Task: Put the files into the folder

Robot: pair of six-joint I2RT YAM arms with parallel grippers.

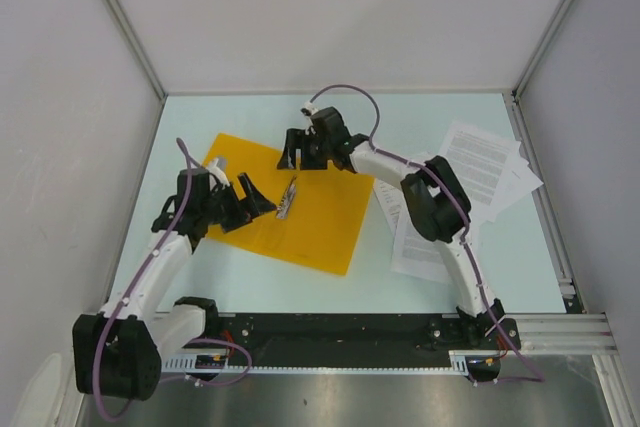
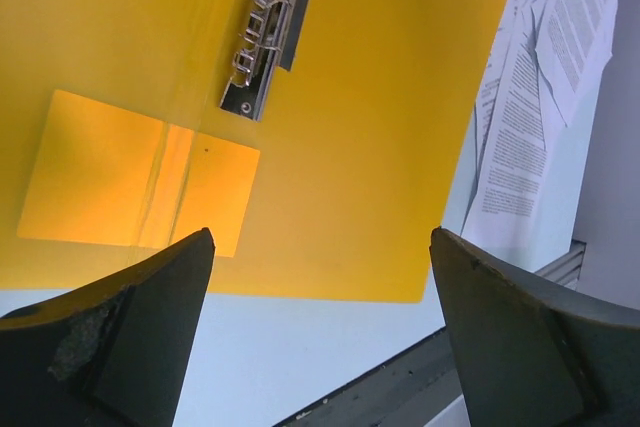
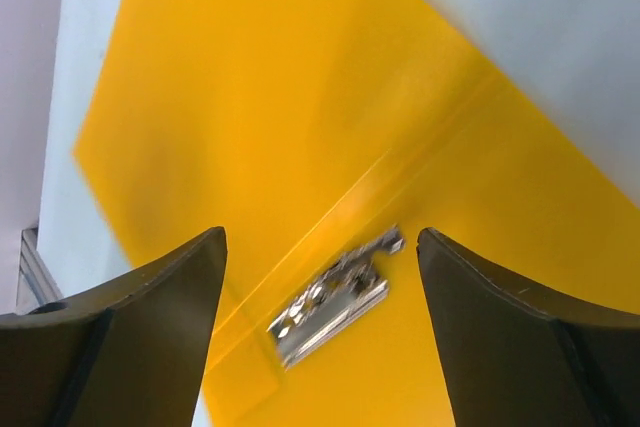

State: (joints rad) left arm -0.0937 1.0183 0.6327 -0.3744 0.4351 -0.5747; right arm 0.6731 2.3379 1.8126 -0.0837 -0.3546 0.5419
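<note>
The orange-yellow folder (image 1: 320, 217) lies open and flat on the table, its metal clip (image 1: 288, 197) along the spine. It fills the left wrist view (image 2: 380, 147) and the right wrist view (image 3: 250, 97). The files (image 1: 480, 172), white printed sheets, lie spread to the right of the folder and show in the left wrist view (image 2: 540, 127). My left gripper (image 1: 258, 197) is open and empty over the folder's left half. My right gripper (image 1: 298, 155) is open and empty above the folder's far edge, with the clip (image 3: 335, 297) below its jaws.
An aluminium rail (image 1: 545, 197) runs along the table's right edge. White enclosure walls (image 1: 60, 97) close in the left, right and back. A black base strip (image 1: 340, 332) spans the near edge.
</note>
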